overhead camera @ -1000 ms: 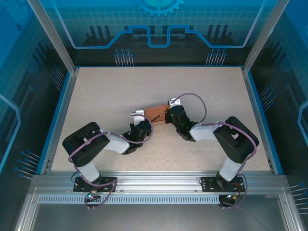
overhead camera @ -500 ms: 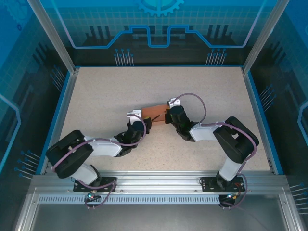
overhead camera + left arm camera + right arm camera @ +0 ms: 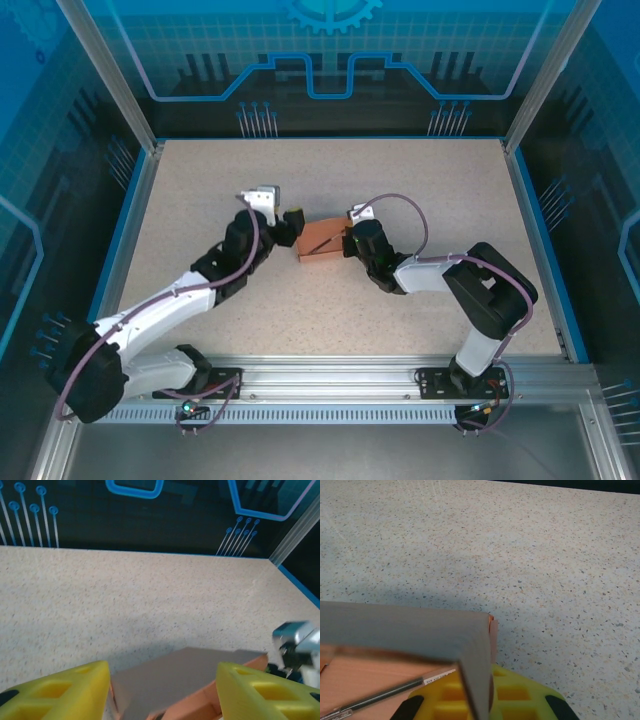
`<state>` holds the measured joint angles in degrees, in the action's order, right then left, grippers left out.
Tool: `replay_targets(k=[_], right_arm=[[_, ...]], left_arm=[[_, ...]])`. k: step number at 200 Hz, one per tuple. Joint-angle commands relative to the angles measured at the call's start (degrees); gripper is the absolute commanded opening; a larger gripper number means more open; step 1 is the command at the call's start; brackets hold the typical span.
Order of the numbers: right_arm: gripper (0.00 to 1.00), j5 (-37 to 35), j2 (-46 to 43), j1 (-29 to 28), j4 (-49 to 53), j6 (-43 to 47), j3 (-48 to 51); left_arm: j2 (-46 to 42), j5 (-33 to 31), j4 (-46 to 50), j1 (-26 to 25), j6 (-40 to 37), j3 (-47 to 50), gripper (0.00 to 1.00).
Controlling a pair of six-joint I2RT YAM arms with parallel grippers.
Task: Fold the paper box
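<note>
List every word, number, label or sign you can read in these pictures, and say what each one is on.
No text can be read.
Too small to read: the print on the white label of the thin dark stick lying on the paper box, right wrist view.
No letters or numbers: the back wall carries gear and circuit-line graphics.

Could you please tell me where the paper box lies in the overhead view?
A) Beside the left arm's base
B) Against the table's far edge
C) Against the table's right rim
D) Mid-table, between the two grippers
D: the paper box lies mid-table, with the left gripper at its left end and the right gripper at its right end.
</note>
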<state>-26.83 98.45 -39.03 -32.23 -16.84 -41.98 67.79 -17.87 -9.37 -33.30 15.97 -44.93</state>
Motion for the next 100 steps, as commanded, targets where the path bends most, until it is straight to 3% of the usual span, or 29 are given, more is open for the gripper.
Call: replay_targets(k=[1, 58, 100], right_arm=[[0.0, 0.45, 0.77, -1.23, 4.51, 0.67, 0.93], [0.0, 0.19, 0.44, -1.22, 5.13, 1.0, 1.18], [0.01, 0.2, 0.52, -1.23, 5.23, 0.84, 1.29]], left_arm=[[5.9, 11.16, 10.78, 2.48, -2.3, -7.33, 0.59], [25.48, 28.37, 23.29, 6.71, -3.02, -27.8, 0.59], [31.78, 32.49, 27.97, 6.92, -3.75, -33.49, 0.61]])
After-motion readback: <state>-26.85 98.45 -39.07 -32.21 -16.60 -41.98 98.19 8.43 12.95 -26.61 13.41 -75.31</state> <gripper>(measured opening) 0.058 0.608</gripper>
